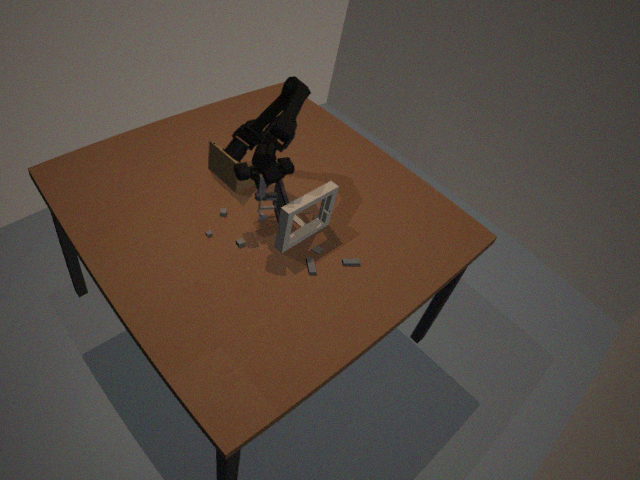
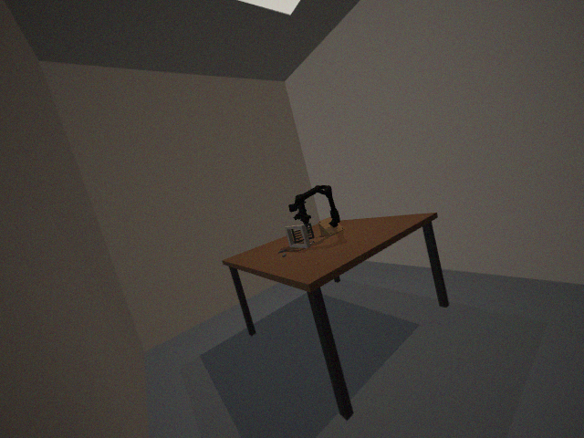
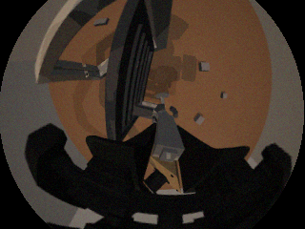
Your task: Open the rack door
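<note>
The white rack frame (image 1: 285, 227) (image 2: 307, 236) stands upright on the table. Its dark slatted door (image 1: 280, 200) (image 3: 130, 81) stands well out from the frame, hinged at one side post; it looks somewhat short of square to the frame, but the exact angle is unclear. The grey upright handle (image 3: 168, 137) stands off the door's outer face. My gripper (image 1: 262, 184) (image 3: 166, 126) points down from above and is shut on the handle, with a dark finger on each side. The latch and the handle's exact turn are hard to make out.
A tan panel with a dark face (image 1: 222, 166) (image 2: 329, 228) stands beside the arm's base. Small grey blocks (image 1: 223, 212) (image 3: 204, 66) lie on the door's open side. Flat grey pieces (image 1: 351, 262) (image 3: 101, 22) lie on the other side of the frame.
</note>
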Robot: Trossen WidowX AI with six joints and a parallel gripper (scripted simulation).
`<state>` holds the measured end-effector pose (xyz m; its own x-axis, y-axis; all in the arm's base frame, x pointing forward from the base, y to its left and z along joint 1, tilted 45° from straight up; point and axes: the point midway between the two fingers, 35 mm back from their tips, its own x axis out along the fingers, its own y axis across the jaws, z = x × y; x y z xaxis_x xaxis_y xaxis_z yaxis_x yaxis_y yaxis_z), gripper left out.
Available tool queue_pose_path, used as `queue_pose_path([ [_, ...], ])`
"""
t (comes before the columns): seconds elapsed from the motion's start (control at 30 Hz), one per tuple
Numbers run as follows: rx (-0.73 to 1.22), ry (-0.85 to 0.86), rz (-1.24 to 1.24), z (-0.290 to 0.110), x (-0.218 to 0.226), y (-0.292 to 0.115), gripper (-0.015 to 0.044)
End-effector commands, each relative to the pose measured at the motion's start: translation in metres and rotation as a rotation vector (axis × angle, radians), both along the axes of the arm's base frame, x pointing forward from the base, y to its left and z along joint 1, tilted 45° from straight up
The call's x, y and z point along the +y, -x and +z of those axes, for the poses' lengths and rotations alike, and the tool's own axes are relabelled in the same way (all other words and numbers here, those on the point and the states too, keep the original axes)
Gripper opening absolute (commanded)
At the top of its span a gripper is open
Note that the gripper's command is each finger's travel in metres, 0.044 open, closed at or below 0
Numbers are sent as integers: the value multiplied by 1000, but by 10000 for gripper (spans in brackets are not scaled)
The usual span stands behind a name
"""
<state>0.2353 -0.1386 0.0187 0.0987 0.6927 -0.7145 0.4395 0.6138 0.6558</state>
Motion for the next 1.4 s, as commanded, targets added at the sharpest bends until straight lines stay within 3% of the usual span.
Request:
queue_pose_path([
  [0.0, -64, 14, 66, -7, -7, 2, 17],
  [0.93, -388, 64, 402, -53, -57, 0, 17],
  [1.37, -395, 65, 410, -54, -58, -1, 17],
])
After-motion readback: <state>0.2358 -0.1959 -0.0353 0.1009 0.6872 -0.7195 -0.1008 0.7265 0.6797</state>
